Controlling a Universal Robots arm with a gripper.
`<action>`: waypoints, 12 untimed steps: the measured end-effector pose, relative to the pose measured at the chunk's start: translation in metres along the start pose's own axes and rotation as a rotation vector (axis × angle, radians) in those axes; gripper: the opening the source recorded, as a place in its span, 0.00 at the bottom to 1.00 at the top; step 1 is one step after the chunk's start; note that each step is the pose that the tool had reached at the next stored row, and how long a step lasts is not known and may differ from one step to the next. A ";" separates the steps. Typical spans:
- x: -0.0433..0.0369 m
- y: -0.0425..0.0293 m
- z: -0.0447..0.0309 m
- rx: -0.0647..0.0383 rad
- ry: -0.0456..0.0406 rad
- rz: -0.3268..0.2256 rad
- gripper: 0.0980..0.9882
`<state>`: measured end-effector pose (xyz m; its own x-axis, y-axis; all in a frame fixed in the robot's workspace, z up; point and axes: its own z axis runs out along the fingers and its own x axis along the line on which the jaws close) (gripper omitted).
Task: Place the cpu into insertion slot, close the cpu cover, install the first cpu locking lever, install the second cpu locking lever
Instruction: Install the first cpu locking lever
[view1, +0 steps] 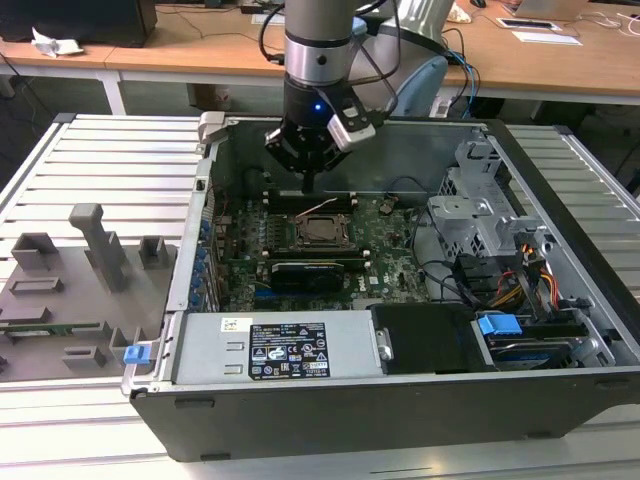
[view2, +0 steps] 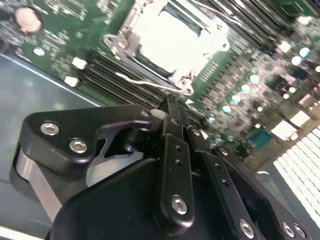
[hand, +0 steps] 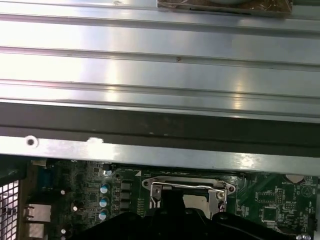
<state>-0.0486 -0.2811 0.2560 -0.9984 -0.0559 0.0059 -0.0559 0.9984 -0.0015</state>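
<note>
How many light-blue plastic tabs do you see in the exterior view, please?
2: one tab at the case corner, exterior view's left; a second tab on the drive bay, exterior view's right. Others may be hidden.

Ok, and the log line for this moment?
hand: shut, empty, low beside cpu cover | cpu: seated, showing through cover window | cover: down | locking lever: one wire raised

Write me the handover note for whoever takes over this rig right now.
End effector: shut, nothing visibly held, above the motherboard beside the cpu.
Cpu is seated, and the cover lies flat around it.
Done: cpu placed, cover apparently closed.
Left: one wire lever sticks out loose beside the cover, on the end effector's side. The other lever's state is unclear.
</note>
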 end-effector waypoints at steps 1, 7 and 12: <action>-0.0014 -0.0001 0.0003 0.000 0.0000 0.000 0.01; -0.0036 -0.0002 0.0034 -0.012 -0.0006 -0.013 0.01; -0.0063 0.0002 0.0103 -0.012 -0.0017 -0.024 0.01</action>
<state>-0.0424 -0.2806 0.2457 -0.9968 -0.0797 0.0041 -0.0796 0.9968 0.0109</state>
